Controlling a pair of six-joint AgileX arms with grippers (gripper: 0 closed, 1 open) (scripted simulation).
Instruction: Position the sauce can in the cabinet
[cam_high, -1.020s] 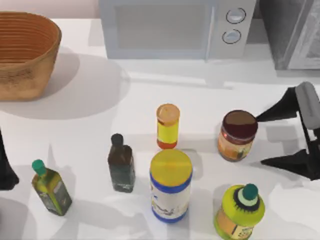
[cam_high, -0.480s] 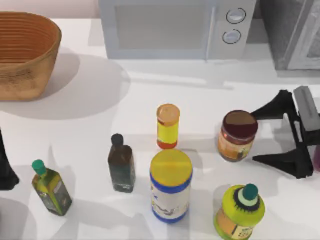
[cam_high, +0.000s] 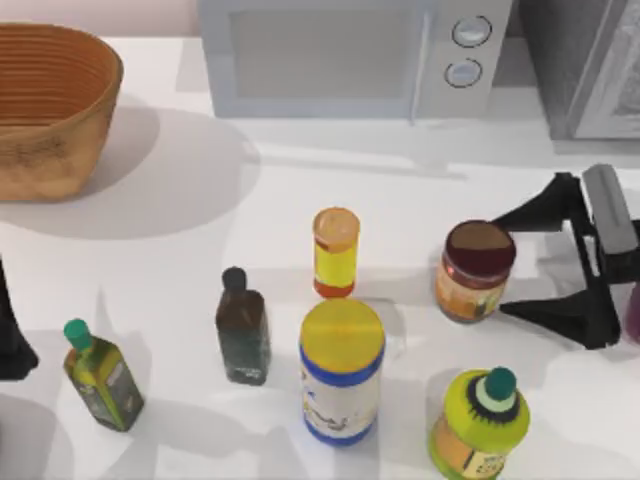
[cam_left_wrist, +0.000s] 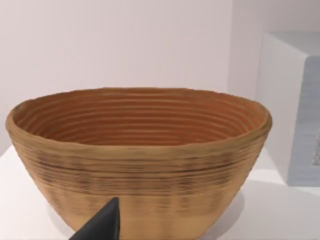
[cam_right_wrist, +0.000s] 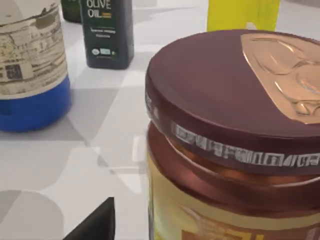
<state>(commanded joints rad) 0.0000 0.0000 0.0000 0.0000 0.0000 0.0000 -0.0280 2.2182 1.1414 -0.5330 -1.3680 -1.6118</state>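
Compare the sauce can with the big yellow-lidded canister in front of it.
The sauce can is short with a maroon top and orange label; the yellow-lidded canister is taller and wider, with blue bands on a white label. The can stands between the open right gripper's fingers; the canister stands apart. Both stand upright.

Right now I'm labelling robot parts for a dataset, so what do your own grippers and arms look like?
The right gripper has two matte black, wedge-shaped fingers tapering to points, mounted on a grey bar-shaped body. No cables or markings show. The left gripper shows as a black pointed fingertip in the left wrist view, and a dark arm part sits at the top view's left edge.
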